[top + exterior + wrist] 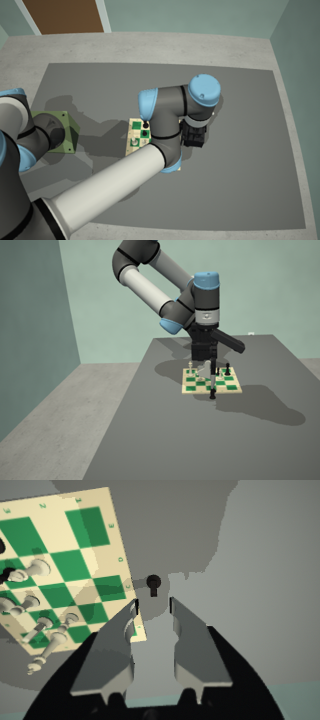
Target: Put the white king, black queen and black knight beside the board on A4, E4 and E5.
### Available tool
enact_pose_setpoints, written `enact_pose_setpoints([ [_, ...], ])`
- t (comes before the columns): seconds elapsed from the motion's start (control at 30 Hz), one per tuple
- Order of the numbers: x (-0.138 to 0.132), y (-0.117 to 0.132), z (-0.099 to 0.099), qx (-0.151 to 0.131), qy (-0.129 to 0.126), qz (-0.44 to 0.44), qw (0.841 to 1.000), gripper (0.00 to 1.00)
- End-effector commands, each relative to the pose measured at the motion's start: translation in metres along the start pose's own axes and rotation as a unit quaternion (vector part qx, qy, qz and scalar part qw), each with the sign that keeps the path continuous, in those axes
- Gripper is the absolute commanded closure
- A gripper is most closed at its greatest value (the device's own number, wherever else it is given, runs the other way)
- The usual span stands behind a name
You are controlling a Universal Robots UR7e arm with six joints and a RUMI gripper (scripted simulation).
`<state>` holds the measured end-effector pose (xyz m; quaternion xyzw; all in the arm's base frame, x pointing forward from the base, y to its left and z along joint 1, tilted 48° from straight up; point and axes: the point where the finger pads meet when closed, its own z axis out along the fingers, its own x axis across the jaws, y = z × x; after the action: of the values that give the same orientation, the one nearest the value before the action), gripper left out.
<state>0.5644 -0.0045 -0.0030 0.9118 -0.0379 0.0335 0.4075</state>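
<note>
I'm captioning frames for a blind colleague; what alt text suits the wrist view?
Two grey gripper fingers stand slightly apart, holding nothing, above a small black chess piece on the grey table beside the green-and-cream chessboard, where several white pieces stand.

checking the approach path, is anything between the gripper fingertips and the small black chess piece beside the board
Nothing: in the wrist view only bare grey table separates the open gripper from the small black chess piece standing just off the green-and-cream board's edge.
</note>
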Motion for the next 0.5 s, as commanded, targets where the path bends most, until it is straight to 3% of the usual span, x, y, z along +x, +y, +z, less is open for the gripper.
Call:
enact_pose_setpoints([
  [0.0,-0.002,0.000,0.005,-0.001,-0.003,-0.001,1.000,0.78],
  [0.47,-0.002,0.000,0.031,-0.001,-0.003,-0.001,1.000,0.78],
])
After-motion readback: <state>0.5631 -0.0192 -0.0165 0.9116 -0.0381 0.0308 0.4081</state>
